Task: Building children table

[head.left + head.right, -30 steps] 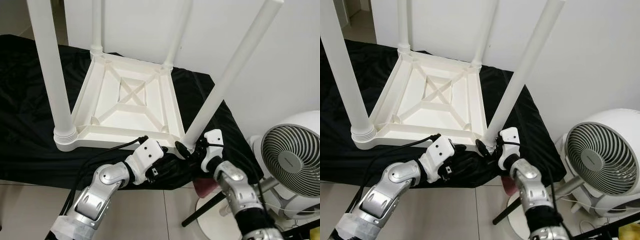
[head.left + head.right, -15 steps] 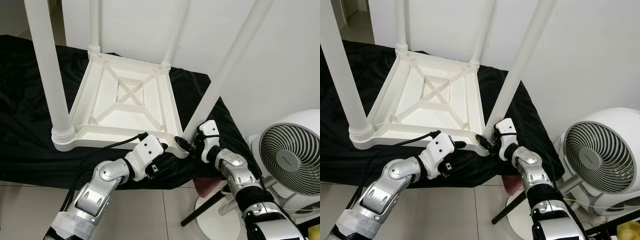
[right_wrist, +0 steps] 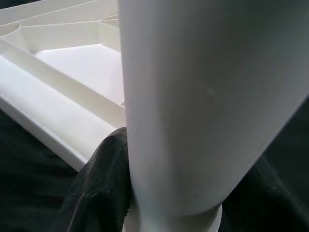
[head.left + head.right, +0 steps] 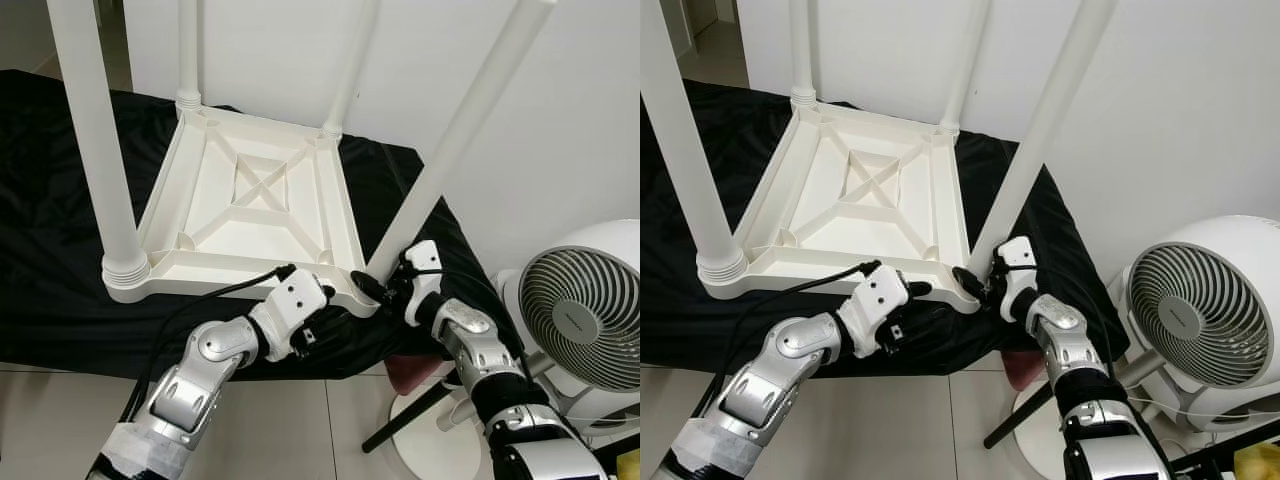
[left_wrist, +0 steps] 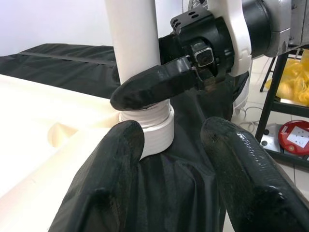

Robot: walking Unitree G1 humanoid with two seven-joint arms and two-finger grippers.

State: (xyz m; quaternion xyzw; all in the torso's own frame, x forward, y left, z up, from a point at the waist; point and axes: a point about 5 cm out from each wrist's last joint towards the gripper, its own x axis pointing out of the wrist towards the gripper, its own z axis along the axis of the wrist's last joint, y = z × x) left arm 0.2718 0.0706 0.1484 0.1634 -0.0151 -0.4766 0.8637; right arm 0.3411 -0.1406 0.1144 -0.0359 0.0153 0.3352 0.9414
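A white children's table (image 4: 250,200) lies upside down on a black cloth (image 4: 50,200), with its legs pointing up. The near right leg (image 4: 460,130) leans outward from its corner socket. My right gripper (image 4: 385,290) is shut on that leg's base, the leg (image 3: 203,96) passing between its fingers (image 3: 104,179). My left gripper (image 4: 322,312) sits just below the same corner, open, with its two fingers (image 5: 120,150) spread short of the leg's ribbed collar (image 5: 149,130). The near left leg (image 4: 100,150) stands upright in its socket.
A white fan (image 4: 585,320) stands at the right, beside a black stand pole (image 4: 410,415) and a pink object (image 4: 410,375) on the tiled floor. A white wall runs behind the table. A shelf with a red round item (image 5: 294,140) is off to the side.
My right gripper has moved slightly at the base of the near right leg, and the leg's lean has shifted slightly. The left gripper has barely moved.
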